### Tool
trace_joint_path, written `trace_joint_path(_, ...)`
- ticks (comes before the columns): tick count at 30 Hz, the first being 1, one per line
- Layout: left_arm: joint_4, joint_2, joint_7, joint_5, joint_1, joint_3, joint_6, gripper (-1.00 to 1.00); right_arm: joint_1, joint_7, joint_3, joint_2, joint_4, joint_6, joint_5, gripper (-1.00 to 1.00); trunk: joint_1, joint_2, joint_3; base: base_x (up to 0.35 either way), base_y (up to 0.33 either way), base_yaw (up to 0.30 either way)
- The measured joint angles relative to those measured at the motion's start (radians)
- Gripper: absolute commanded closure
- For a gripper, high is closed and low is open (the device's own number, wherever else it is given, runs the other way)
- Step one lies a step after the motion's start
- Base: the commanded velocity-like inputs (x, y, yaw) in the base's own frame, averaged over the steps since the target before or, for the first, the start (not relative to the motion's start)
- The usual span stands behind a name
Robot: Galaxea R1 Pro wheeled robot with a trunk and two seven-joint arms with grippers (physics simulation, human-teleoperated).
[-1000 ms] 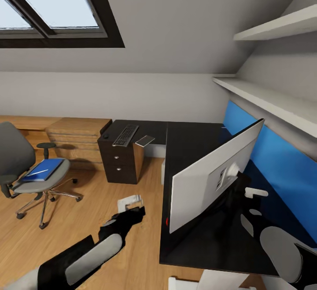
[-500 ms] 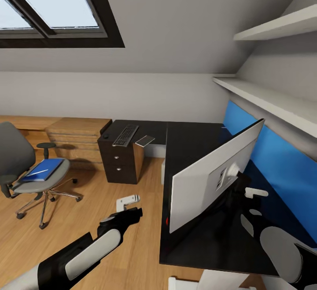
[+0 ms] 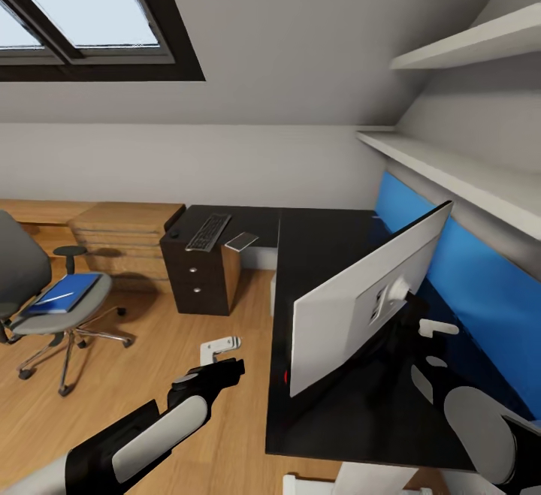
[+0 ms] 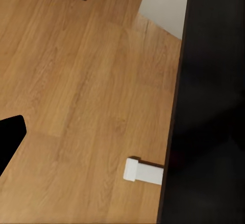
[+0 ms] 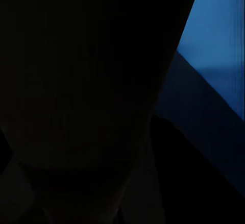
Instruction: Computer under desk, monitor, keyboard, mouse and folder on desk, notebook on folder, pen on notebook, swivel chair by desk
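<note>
The monitor (image 3: pixel 353 315) stands on the black desk (image 3: pixel 319 243) with its pale grey back toward me. My right gripper (image 3: pixel 434 345) is behind it at the black stand, apparently shut on it; the right wrist view is nearly all black. The keyboard (image 3: pixel 208 231), the mouse (image 3: pixel 174 234) and the grey notebook (image 3: pixel 242 241) lie on the desk's far wing above the drawers. The blue folder (image 3: pixel 64 292) with the pen (image 3: pixel 60 296) on it rests on the swivel chair (image 3: pixel 34 315) at the left. My left gripper (image 3: pixel 220 345) hangs open over the floor, holding nothing.
A pale box (image 4: pixel 163 4) sits under the desk's edge; I cannot tell if it is the computer. Light wood cabinets (image 3: pixel 124 236) run along the far wall. White shelves (image 3: pixel 451 172) hang above the blue back panel (image 3: pixel 451 270). A white desk foot (image 4: pixel 144 172) rests on the floor.
The whole view has shifted, so chair, drawers and desk sit a little further left in the picture. The left gripper dropped slightly over the floor. Monitor and right arm keep their place.
</note>
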State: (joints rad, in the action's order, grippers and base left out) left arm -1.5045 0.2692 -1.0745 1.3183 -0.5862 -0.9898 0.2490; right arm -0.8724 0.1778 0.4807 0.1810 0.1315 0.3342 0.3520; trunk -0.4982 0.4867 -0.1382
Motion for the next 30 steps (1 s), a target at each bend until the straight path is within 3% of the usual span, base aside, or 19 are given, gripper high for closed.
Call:
trace_joint_path(7, 0.000, 0.002, 0.000, 0.000, 0.000, 0.001, 0.000, -1.00, 0.000, 0.001, -0.002, 0.000, 0.000, 0.001, -0.003, 1.00, 0.000, 0.000, 0.002, 0.000, 0.000, -0.143)
trace_joint_path(30, 0.000, 0.015, 0.000, -0.002, 0.000, 0.002, 0.000, -1.00, 0.000, 0.001, -0.005, -0.002, -0.001, 0.000, -0.002, 1.00, 0.000, 0.000, 0.002, 0.035, 0.047, -0.003)
